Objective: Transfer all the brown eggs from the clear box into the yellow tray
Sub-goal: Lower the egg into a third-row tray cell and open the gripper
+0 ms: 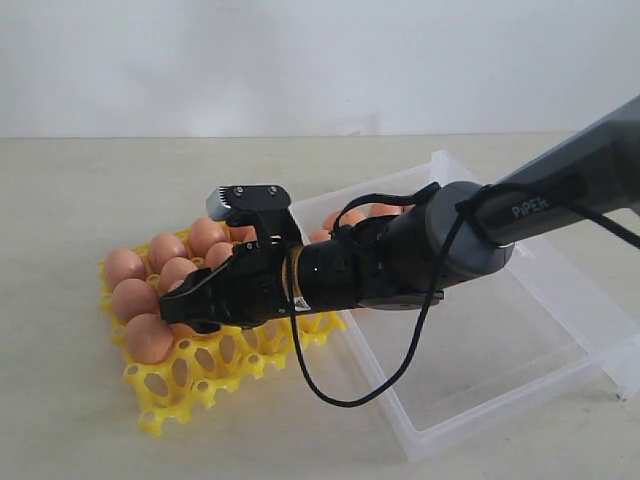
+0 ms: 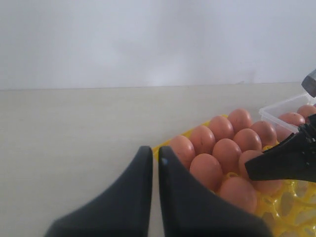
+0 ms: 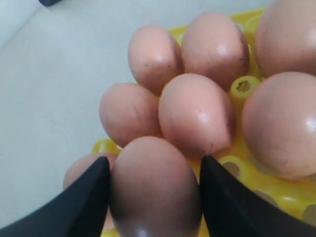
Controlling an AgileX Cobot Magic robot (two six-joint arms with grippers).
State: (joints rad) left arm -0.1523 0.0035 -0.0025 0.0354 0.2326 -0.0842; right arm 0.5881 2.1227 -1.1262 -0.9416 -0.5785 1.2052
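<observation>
Pale counter [image 1: 80,200] carried a bright yellow openwork plastic egg tray [image 1: 150,415]; over it the right tool [image 1: 178,308] clamped a speckled orange-brown egg [image 3: 155,197]; the left tool [image 2: 154,153] stood closed.

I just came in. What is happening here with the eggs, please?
The right pincer is low over the yellow tray with one brown egg between its fingers, next to the placed eggs that fill the tray's far cups. Several near cups are empty. A few remaining eggs lie in the far corner of the clear box, partly hidden by the arm. The left pincer is shut, holds nothing, and sits off to the side of the tray.
</observation>
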